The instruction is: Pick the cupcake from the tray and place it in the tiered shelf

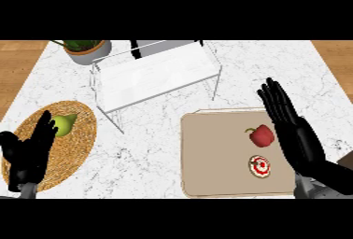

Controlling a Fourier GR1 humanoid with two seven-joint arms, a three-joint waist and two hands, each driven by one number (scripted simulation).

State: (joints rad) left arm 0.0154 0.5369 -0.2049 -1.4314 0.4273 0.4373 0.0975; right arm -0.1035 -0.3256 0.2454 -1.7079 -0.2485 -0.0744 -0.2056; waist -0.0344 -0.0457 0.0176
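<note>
On the tray (207, 154), a round cupcake (260, 166), seemingly white-frosted with red swirl, beside the open, straight-fingered right robot hand (289, 122).

A white marbled table (151, 158) carried everything, with wooden floor (17, 60) showing past its left and right edges. A round woven mat (72, 149) lay near the table's left edge, and a green pear (64, 124) rested on the mat's upper part. A potted plant (86, 49) in a pale pot stood at the table's far left. A red bell pepper (261, 135) lay toward the table's right side.
</note>
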